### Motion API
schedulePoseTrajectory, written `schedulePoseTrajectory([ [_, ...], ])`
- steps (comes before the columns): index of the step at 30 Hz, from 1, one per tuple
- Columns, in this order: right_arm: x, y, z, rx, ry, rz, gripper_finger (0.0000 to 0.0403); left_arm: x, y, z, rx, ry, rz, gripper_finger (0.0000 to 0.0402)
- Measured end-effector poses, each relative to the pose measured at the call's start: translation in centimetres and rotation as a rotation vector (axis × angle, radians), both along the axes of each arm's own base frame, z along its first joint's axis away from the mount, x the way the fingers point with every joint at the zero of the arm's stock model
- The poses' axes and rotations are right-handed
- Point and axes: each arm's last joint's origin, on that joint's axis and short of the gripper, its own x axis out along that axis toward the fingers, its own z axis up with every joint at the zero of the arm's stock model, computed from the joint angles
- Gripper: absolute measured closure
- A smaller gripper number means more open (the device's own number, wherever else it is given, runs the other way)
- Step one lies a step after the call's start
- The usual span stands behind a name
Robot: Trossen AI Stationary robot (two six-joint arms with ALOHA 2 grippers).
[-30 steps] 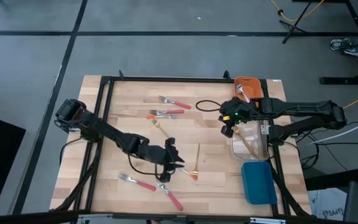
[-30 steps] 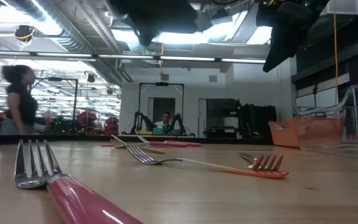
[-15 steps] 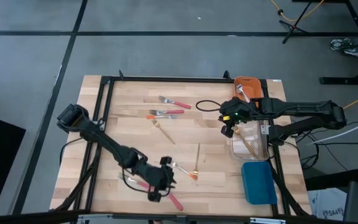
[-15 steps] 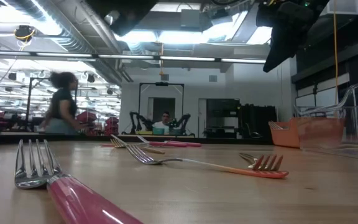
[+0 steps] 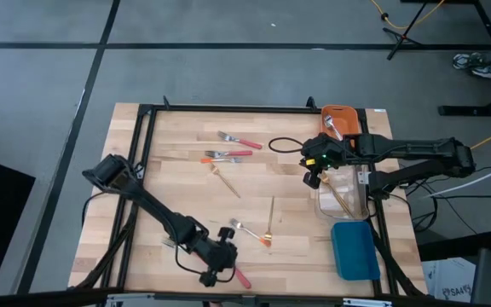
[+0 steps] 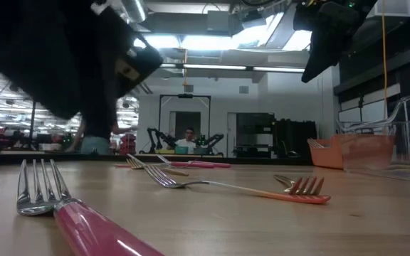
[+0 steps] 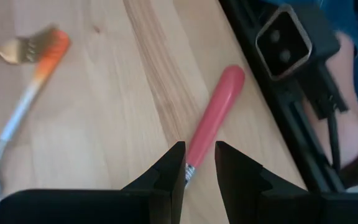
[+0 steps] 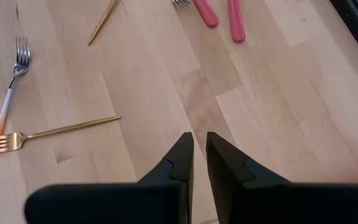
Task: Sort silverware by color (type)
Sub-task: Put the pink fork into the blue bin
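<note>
Shifted since the earlier high view: left gripper (image 5: 221, 263), from the table's middle toward the near edge, now low over the pink-handled fork (image 5: 238, 275) lying close to that edge. Seen from the left wrist, pink handle (image 7: 211, 117) running lengthwise straight out between the two dark fingers (image 7: 169, 168), its metal neck in the gap; jaws parted a little, straddling the neck, not visibly clamped on it. Long axis of fork in line with the gripper's forward direction, so closing across the narrow neck looks to be the coming move. Orange-handled fork (image 7: 23, 112) off to one side, apart. Right gripper (image 5: 314, 176) well apart, beside the clear bin (image 5: 344, 194), hovering over bare wood, fingers nearly together, holding nothing. Left arm clearly the nearer.
</note>
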Motion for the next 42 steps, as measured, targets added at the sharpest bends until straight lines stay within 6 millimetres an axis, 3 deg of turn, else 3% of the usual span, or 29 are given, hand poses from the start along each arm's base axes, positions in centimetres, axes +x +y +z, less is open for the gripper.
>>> schedulePoseTrajectory([
  [25, 0.0, 0.0, 0.0, 0.000, 0.000, 0.000, 0.0368, -0.4, 0.3, -1.0, 0.099, 0.050, -0.059, 0.0320],
  [42, 0.0, 0.0, 0.0, 0.000, -0.001, 0.000, 0.0368, -0.1, 0.1, -3.8, 0.150, 0.099, -0.109, 0.0320],
])
